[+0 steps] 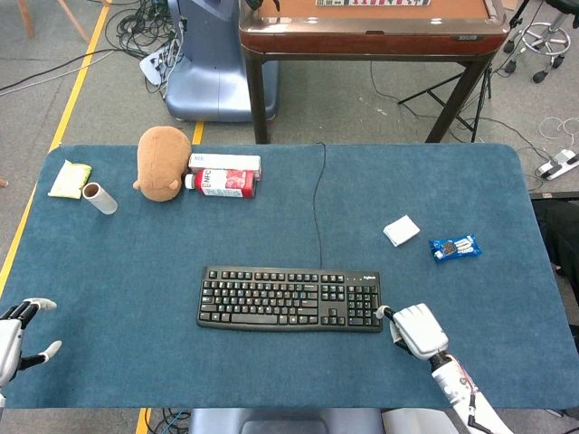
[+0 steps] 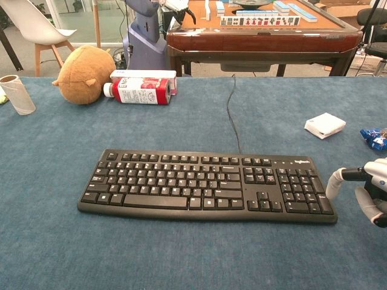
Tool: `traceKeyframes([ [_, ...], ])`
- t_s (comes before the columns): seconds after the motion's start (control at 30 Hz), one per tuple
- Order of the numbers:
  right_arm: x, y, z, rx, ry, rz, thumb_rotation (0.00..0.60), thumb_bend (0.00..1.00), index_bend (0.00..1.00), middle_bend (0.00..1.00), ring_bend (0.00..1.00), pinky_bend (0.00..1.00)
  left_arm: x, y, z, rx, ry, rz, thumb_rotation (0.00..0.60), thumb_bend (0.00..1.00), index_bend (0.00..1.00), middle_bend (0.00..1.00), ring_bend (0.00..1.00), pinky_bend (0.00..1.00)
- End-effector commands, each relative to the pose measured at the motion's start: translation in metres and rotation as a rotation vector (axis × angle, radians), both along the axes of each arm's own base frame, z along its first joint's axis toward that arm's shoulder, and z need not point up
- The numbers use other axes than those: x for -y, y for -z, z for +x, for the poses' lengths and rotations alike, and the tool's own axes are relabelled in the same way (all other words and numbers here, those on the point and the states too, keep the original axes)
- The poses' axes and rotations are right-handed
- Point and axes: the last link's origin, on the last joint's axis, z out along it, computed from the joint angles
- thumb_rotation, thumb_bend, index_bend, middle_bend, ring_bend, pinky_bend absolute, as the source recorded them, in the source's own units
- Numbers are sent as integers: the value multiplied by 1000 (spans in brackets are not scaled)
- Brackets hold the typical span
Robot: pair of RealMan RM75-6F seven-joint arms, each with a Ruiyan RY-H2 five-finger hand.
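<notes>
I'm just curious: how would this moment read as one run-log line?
right hand: closed, beside keyboard right end | left hand: open, table's near-left corner, holding nothing

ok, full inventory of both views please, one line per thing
keyboard: 1, black, table centre, cable running to the far edge
plush toy: 1, brown, far left
bottle: 1, red and white, lying beside the plush toy
box: 1, white, behind the bottle
roll: 1, pale, far left
packet: 1, yellow, left edge
small pack: 1, white, right of centre
snack wrapper: 1, blue, right
table: 1, blue cloth
left hand: open, near left corner
right hand: closed, at the keyboard's right end
</notes>
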Motion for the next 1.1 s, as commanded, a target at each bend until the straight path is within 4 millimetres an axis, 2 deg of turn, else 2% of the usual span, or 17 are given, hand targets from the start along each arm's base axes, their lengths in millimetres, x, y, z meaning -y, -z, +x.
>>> traceKeyframes([
  [0.03,0,1,-1,-1,2,1,600,1000,392,1000,1000,1000,0,0,0,0,-1,0,600,130,348,332,341,572],
  [0.33,0,3,-6,-7,14,1,600,1000,391,1000,1000,1000,0,0,0,-2,1,0,600,130,348,332,341,572],
  [0.67,1,8,0,4,0,11,600,1000,391,1000,1000,1000,1,-1,0,1,0,3,600,130,348,332,341,572],
  [1.1,0,13,-8,-10,17,21,600,1000,391,1000,1000,1000,1,-2,0,1,1,6,600,130,348,332,341,572],
])
